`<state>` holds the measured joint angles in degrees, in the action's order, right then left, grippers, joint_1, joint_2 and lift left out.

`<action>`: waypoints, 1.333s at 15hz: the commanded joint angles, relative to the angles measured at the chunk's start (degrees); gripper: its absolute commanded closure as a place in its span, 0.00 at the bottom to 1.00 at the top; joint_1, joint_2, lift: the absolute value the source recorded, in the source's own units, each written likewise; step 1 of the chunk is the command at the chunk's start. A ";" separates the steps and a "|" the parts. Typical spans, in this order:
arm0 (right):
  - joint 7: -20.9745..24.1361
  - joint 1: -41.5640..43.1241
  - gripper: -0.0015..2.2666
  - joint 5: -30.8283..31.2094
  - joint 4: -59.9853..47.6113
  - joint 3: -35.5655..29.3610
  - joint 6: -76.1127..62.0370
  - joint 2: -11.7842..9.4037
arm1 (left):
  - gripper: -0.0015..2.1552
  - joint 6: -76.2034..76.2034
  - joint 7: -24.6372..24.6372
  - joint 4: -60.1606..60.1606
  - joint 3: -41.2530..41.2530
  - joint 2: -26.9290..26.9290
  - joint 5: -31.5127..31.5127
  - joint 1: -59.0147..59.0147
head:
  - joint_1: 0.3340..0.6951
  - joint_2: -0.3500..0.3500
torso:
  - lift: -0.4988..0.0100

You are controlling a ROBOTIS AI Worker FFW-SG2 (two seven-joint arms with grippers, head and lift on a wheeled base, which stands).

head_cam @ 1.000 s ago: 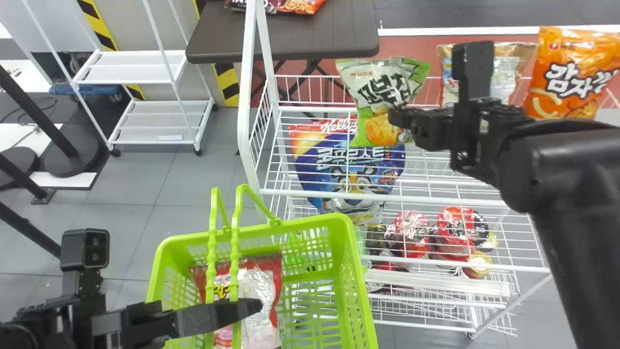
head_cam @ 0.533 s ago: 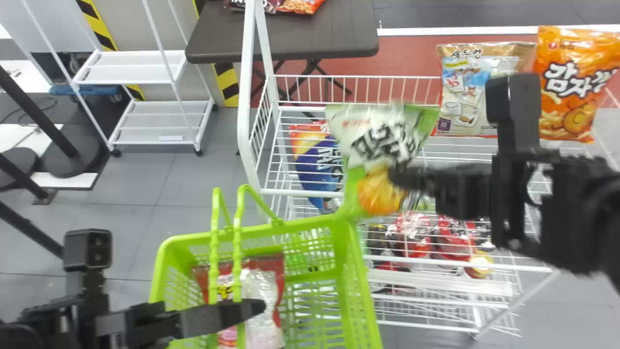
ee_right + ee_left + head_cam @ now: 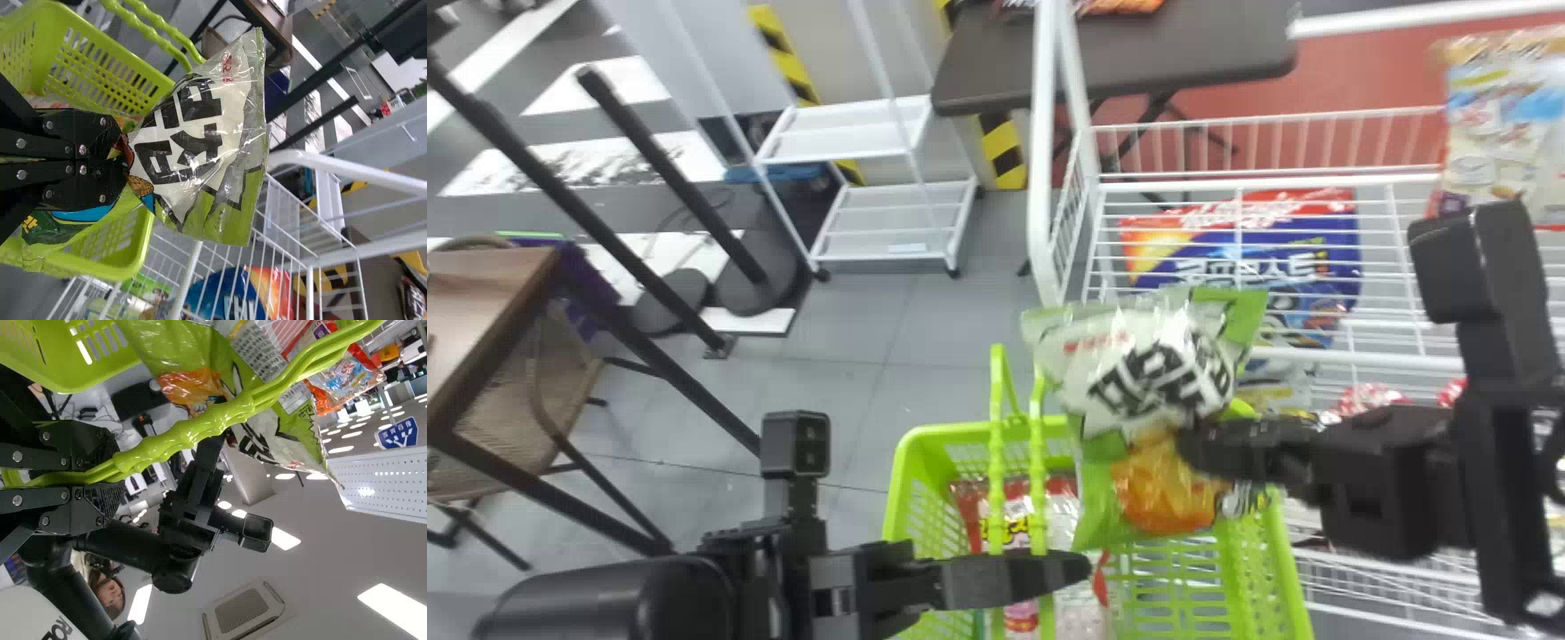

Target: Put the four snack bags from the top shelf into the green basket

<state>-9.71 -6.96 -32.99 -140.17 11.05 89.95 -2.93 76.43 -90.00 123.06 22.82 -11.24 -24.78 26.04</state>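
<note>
Right end effector (image 3: 1193,451) pinched closed on snack bag (image 3: 1138,378), pointing leftward over green basket (image 3: 925,439)

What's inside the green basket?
A red snack bag lies in the basket. The green bag in the right jaws hides part of the interior; anything beneath either is covered.

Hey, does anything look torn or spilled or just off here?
Nothing stands out. The held snack bag is creased near the right claw, but I see no tear or spill; the left claw holds the basket handles.
</note>
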 commanded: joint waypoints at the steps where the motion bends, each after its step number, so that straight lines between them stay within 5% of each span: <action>1: 0.39 -0.42 0.99 0.21 3.50 3.71 0.13 -0.23 | 1.00 0.00 -0.57 0.69 0.03 0.17 0.00 0.33 | 1.00 1.00 | 0.98; 4: 3.47 -0.42 0.91 0.38 5.17 4.86 0.13 -0.32 | 1.00 0.00 -0.57 0.95 0.03 0.17 0.09 0.33 | 1.00 1.00 | 0.98; 5: 3.38 0.02 0.66 0.38 5.17 4.42 0.13 -0.41 | 1.00 0.00 -0.57 0.95 0.20 0.17 0.00 0.33 | 1.00 1.00 | 0.98; 6: 3.38 0.63 0.22 0.38 5.17 4.33 0.13 -0.67 | 1.00 0.00 -0.57 0.86 0.38 0.17 0.09 0.24 | 1.00 1.00 | 0.98; 7: 3.38 1.42 0.00 0.30 5.17 4.33 0.13 -1.02 | 1.00 0.00 -0.57 0.77 0.38 0.17 0.09 0.06 | 1.00 1.00 | 0.98; 15: 2.32 4.23 0.03 -13.06 4.46 -6.04 0.13 -1.11 | 1.00 0.00 -0.57 -1.95 0.38 0.08 0.26 -2.84 | 1.00 1.00 | 0.98; 18: 1.53 3.88 0.03 -10.78 2.35 -13.34 0.13 -1.37 | 1.00 0.00 -0.57 -2.21 0.47 0.08 0.09 -2.92 | 1.00 0.98 | 0.98; 20: 1.44 4.32 0.04 -0.76 3.94 -15.01 0.13 -3.48 | 1.00 0.00 -0.57 -2.65 0.55 -0.01 0.00 -3.19 | 1.00 0.89 | 0.98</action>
<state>-8.30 -3.00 -40.83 -137.42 -2.76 89.96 -5.09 76.43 -90.00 120.74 23.35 -11.18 -24.74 23.04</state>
